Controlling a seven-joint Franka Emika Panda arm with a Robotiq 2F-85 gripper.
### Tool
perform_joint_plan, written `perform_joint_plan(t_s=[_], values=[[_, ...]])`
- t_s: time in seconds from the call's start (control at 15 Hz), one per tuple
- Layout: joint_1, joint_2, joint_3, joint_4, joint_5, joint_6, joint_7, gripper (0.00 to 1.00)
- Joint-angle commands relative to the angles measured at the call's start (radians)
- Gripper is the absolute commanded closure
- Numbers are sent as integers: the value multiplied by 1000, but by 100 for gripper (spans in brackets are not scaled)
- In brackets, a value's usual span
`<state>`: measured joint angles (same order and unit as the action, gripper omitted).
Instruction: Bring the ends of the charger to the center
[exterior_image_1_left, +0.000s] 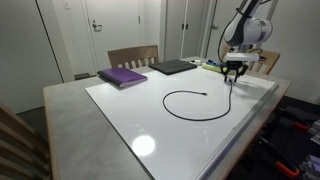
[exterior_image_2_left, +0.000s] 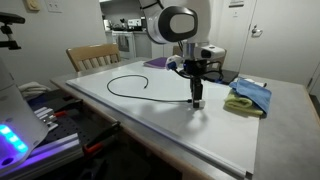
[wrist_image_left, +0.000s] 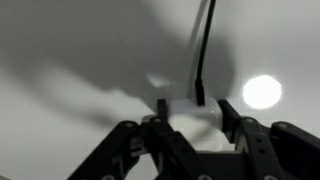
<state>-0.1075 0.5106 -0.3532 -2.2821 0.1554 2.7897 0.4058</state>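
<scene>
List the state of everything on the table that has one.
charger: loose open loop on the board, ends apart
free end: flat on board, untouched
other end: between the jaws
gripper: low over board, jaws closing on the plug
laptop: closed, flat
purple book: closed, flat
blue cloth: crumpled

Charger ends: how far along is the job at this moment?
Done: one plug tip lies near the middle of the white board. In hand: the gripper sits low over the other tip, off toward the board's edge, jaws closing on it. Left: drag that tip to the centre.
</scene>
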Motion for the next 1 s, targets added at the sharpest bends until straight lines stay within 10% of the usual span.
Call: perform_joint_plan(t_s=[0.0,0.73,0.8,0.87,0.93], values=[[30,15,-20,8,-42,1,24,72],[305,78,-149,141,-366,-206,177,72],[223,39,-85,89,-316,-134,138,72],[239,41,-89,97,-332,-146,163,47],[240,42,-84,97,-331,-145,164,47]])
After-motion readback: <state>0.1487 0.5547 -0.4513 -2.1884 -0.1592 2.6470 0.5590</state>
